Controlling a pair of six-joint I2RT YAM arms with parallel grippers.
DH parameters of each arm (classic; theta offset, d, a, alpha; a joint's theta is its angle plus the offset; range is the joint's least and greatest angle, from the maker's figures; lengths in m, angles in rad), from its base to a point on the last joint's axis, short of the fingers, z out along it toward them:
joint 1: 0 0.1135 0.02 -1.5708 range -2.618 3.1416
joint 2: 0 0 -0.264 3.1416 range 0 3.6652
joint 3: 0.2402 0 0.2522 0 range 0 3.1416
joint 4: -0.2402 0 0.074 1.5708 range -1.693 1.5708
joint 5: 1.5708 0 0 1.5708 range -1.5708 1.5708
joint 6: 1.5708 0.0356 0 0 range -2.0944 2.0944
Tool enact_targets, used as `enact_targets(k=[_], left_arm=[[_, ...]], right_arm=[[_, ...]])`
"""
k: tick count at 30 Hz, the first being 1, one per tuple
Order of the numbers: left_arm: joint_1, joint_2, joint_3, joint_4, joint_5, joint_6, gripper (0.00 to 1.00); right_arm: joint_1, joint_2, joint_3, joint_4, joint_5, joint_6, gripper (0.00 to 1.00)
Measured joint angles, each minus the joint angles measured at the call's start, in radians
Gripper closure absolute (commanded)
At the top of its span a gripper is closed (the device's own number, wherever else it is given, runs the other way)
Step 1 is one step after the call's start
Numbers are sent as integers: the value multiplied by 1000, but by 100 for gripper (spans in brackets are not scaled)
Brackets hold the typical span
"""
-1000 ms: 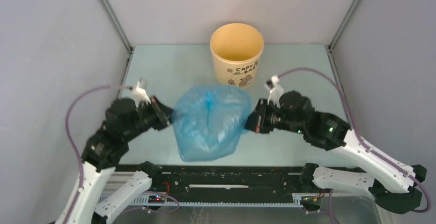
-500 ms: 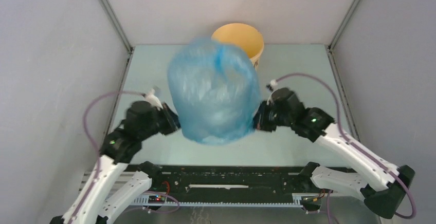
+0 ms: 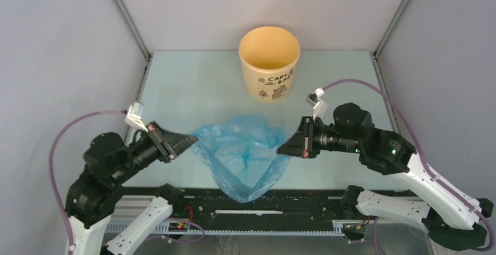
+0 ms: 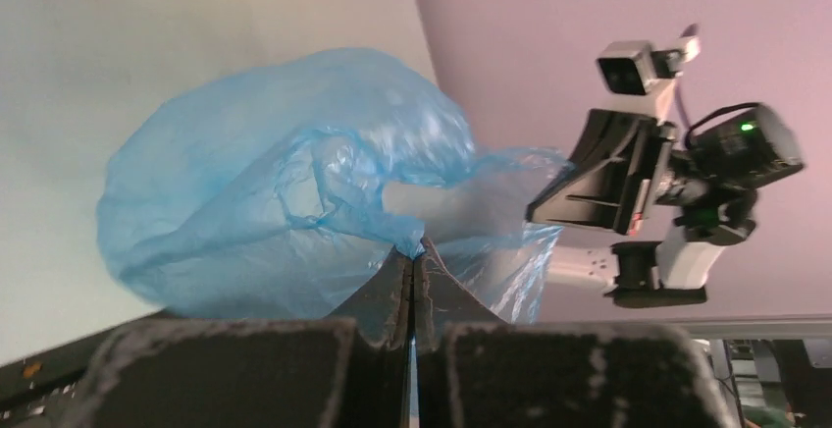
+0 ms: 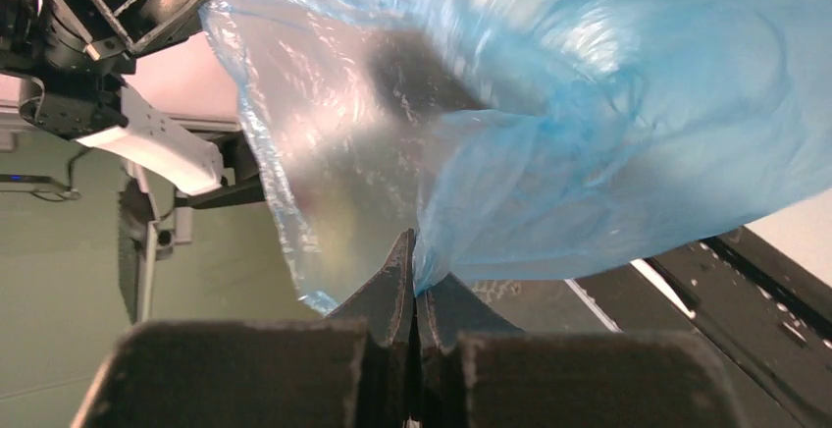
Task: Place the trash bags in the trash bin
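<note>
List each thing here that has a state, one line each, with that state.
trash bag: outside the bin, spread and crumpled, slung between both grippers, sagging in the middle.
trash bin: upright at the far side of the table, open-topped, nothing seen inside.
left gripper: shut on the bag's left edge.
right gripper: shut on the bag's right edge.

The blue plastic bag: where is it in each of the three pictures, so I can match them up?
Top external: light-blue bag low centre, stretched between left gripper and right gripper.
Left wrist: light-blue bag fills centre and left.
Right wrist: light-blue bag across top and right.
Shared landmark: the right gripper, at the light-blue bag's edge in every view.
</note>
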Motion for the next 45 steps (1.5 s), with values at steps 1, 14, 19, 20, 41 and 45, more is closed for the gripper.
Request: enact_targets(k=[1, 14, 19, 20, 41, 45], left_arm=[[0, 26, 56, 3, 0, 2, 100], [0, 137, -26, -39, -72, 7, 100], [32, 134, -113, -71, -68, -1, 100], [47, 152, -94, -71, -63, 0, 100], [101, 186, 279, -98, -173, 80, 100], [103, 214, 359, -101, -151, 92, 100]], right_arm=[[-9, 2, 20, 7, -6, 3, 100], [-139, 18, -101, -5, -5, 13, 100], [-149, 118, -201, 5, -62, 28, 100], [-152, 154, -177, 6, -73, 29, 100], [-120, 266, 56, 137, -94, 17, 100], [-132, 273, 59, 143, -109, 36, 100]])
